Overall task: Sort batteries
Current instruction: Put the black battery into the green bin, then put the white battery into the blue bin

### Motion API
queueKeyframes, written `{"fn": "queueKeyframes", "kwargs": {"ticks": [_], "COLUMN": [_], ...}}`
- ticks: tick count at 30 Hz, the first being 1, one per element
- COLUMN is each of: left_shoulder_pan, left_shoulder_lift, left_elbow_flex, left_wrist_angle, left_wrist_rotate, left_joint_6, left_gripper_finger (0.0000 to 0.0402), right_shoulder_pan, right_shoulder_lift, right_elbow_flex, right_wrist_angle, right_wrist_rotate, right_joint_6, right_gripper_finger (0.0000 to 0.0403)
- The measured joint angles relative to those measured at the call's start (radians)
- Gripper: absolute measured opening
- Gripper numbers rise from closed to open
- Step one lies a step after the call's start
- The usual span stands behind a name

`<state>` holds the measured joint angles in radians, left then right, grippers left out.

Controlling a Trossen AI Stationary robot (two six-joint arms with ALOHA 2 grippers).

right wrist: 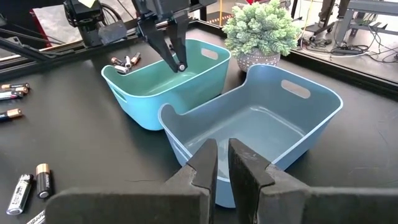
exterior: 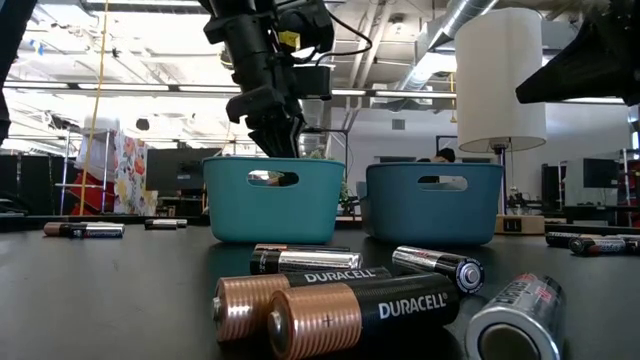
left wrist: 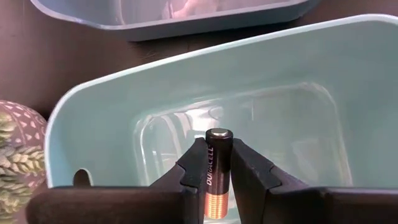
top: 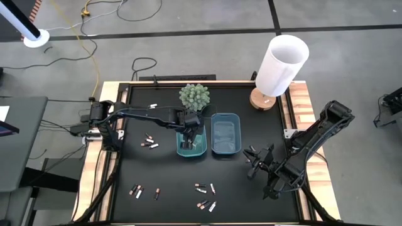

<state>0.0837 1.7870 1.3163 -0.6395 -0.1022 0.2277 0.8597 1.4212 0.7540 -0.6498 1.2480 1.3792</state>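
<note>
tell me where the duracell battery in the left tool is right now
The Duracell battery sits between the left tool's fingers, over the teal tray, beside the potted plant.

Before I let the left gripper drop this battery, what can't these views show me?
- High view: left gripper hides the teal tray floor.
- Low view: tray walls hide contents.
- Left wrist view: fingers cover the Duracell battery sides; grip unclear.
- Scattered batteries: types too small.
</note>
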Motion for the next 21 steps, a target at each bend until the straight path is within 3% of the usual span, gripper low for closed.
{"fn": "queueKeyframes", "kwargs": {"ticks": [11,21], "left_shoulder_pan": [0.000,0.002], "left_shoulder_lift": [0.000,-0.005], "left_elbow_flex": [0.000,0.000], "left_wrist_angle": [-0.004,0.000], "left_wrist_rotate": [0.003,0.003], "left_joint_6": [-0.032,0.013], "left_gripper_finger": [0.0109,0.0116], "right_shoulder_pan": [0.000,0.000], "right_shoulder_lift": [0.000,0.000], "right_elbow_flex": [0.000,0.000], "right_wrist_angle": [0.000,0.000], "right_wrist_rotate": [0.000,0.000], "right_joint_6": [0.000,0.000], "right_gripper_finger": [0.0059,0.0059]}}
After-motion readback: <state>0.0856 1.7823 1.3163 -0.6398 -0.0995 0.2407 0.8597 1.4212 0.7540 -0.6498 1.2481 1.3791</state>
